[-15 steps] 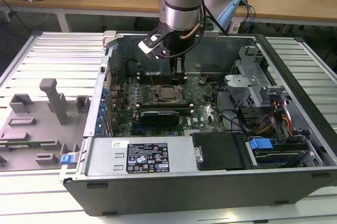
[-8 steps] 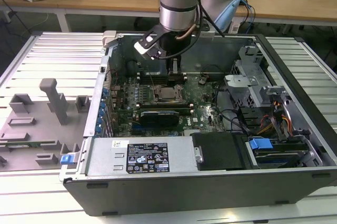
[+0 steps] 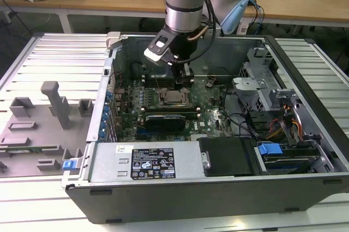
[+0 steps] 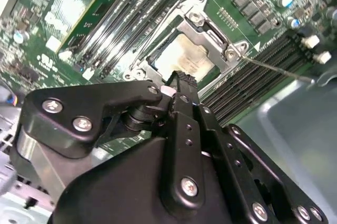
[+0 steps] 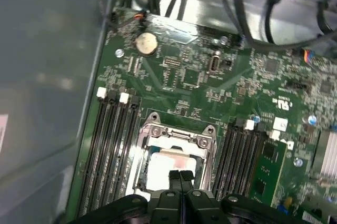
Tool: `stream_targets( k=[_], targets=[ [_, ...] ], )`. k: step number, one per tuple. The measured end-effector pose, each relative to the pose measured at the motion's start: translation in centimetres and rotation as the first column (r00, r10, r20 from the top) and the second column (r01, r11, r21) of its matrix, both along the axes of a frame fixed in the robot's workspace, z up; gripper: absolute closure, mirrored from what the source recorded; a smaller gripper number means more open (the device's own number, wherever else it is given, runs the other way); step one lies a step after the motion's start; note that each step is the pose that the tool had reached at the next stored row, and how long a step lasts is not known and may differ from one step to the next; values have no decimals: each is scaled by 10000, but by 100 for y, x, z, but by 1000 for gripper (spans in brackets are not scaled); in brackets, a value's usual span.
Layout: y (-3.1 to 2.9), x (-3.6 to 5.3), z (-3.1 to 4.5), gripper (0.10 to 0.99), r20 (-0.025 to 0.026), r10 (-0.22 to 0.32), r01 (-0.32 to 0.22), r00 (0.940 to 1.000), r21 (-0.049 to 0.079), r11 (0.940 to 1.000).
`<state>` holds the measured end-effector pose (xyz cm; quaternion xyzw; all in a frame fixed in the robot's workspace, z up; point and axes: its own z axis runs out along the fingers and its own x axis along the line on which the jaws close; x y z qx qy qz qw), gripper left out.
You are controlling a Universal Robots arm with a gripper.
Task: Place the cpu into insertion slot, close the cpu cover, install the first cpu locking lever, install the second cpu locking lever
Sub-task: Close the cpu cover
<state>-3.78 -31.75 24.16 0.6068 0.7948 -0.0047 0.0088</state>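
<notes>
The cpu (image 5: 163,167) lies flat in the insertion slot (image 3: 173,97) on the green board, its pale metal top showing (image 4: 185,56). The silver cpu cover (image 5: 177,135) lies down around it as a frame, and the chip shows through its window (image 4: 206,30). A thin metal locking lever (image 4: 274,68) sticks out from one socket corner across the black memory slots. My gripper (image 5: 180,175) hangs just above the socket's edge with its black fingers pressed together and nothing between them; it also appears in the exterior view (image 3: 183,77) and in the second wrist view (image 4: 181,78).
Long black memory slots (image 5: 113,145) flank the socket on both sides. The open computer case has a grey wall (image 5: 47,77) close by, a drive cage (image 3: 262,87) and cables (image 3: 289,120) at the exterior view's right. A grey fixture tray (image 3: 49,112) sits outside, at its left.
</notes>
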Motion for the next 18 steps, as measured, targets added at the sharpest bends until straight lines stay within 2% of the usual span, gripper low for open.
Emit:
stream_targets(
  k=[2, 3, 5, 8, 10, 12, 16, 17, 18],
  targets=[
    [0, 0, 0, 980, -1, 381, -381, 9993, -15, 9993],
    [0, 0, 0, 980, -2, 1050, -1050, 9945, -40, 9945],
    [0, 0, 0, 980, -5, 1515, -1515, 9885, -57, 9884],
    [0, 0, -1, 980, -10, 2184, -2184, 9759, -83, 9758],
    [0, 0, -1, 980, -16, 2807, -2807, 9598, -107, 9597],
    [0, 0, -1, 980, -26, 3617, -3617, 9323, -134, 9322],
    [1, 1, -3, 980, -28, 4367, -4367, 8996, -141, 8995],
    [0, 0, -3, 980, -29, 4624, -4624, 8866, -143, 8865],
    [0, 0, -2, 980, -30, 4792, -4792, 8777, -144, 8776]
  ],
)
